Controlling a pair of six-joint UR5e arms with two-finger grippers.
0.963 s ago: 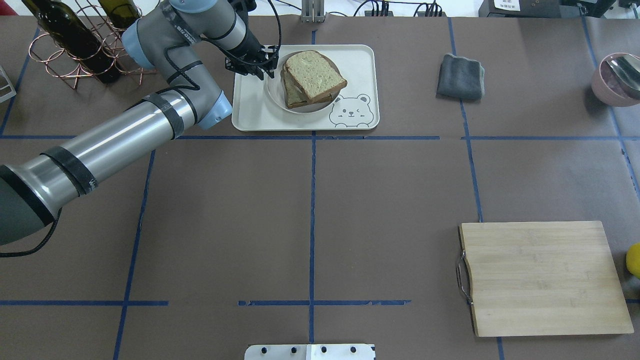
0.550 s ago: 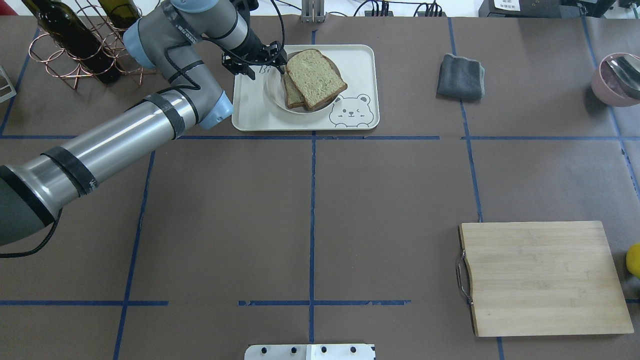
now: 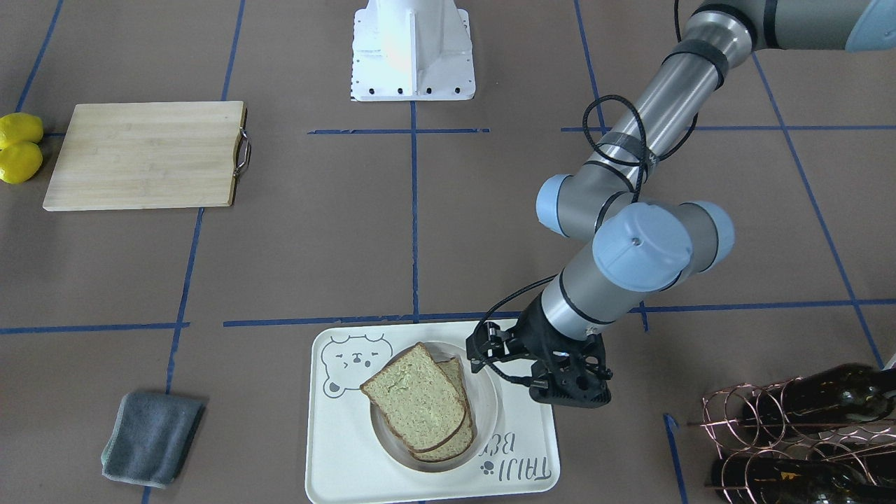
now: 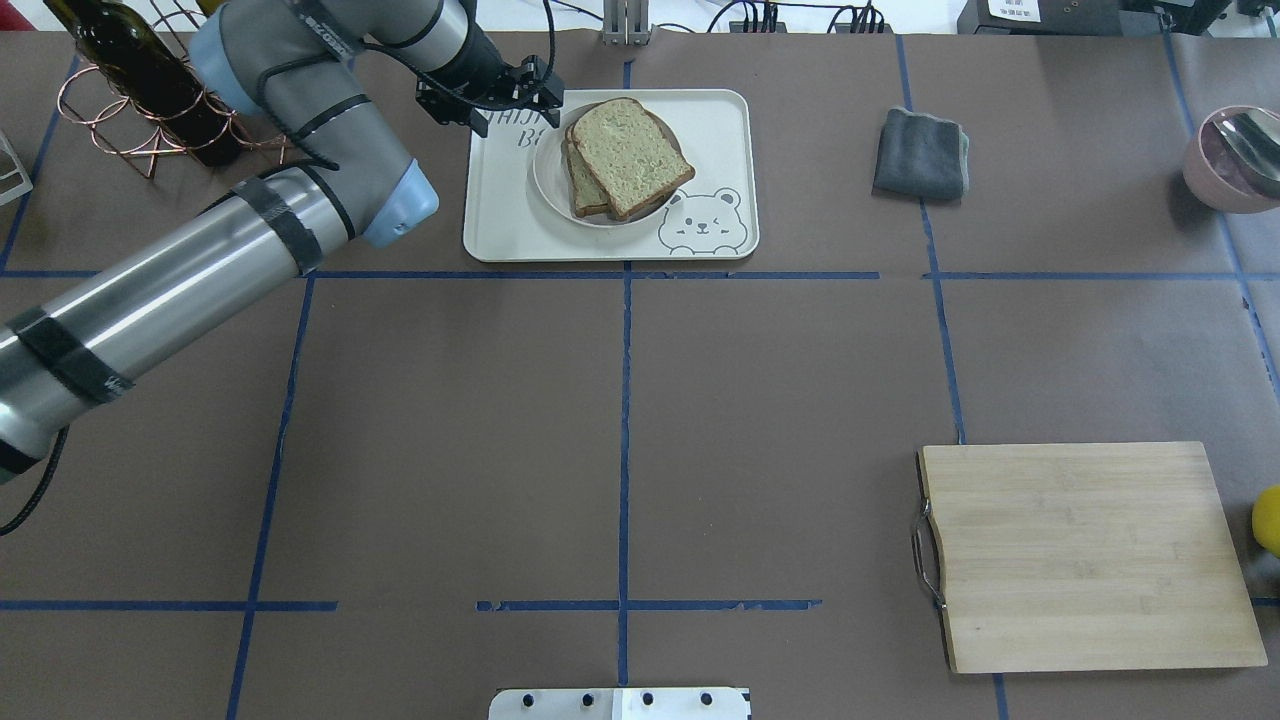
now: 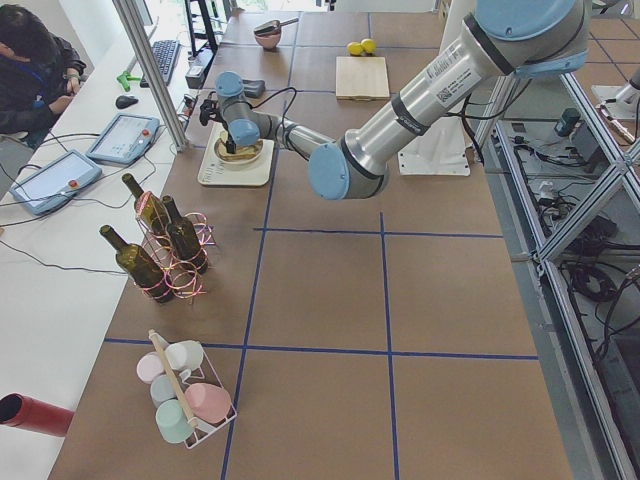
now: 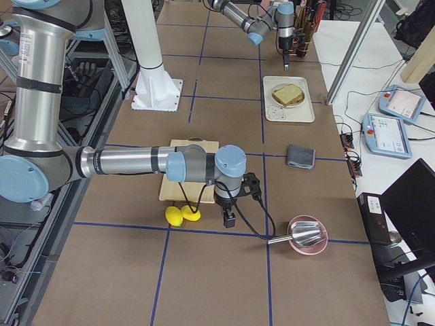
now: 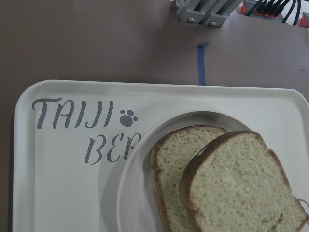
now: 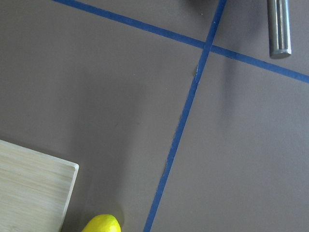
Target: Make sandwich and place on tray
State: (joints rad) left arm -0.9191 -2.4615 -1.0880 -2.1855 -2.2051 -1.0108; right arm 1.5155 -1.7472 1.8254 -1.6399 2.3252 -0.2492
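The sandwich [image 4: 625, 155] is two tan bread slices stacked askew on a round white plate [image 4: 548, 170]. The plate sits on the cream bear tray [image 4: 500, 220] at the far middle of the table. No egg shows between the slices. The sandwich also shows in the front view [image 3: 420, 402] and the left wrist view [image 7: 231, 179]. My left gripper [image 4: 515, 112] hovers over the tray's far left corner, beside the plate, open and empty. It also shows in the front view [image 3: 533, 372]. My right gripper [image 6: 230, 219] shows only in the exterior right view, open and empty.
A grey cloth [image 4: 921, 153] lies right of the tray. A wooden cutting board [image 4: 1085, 555] sits at the near right, with lemons [image 3: 19, 147] beside it. A pink bowl with a spoon [image 4: 1235, 155] is at the far right. Wine bottles in a copper rack [image 4: 150, 80] stand at the far left.
My left gripper has drawn back from the plate's edge, up and left toward the tray's far left corner. The top bread slice has settled onto the lower one; the plate stays in place.
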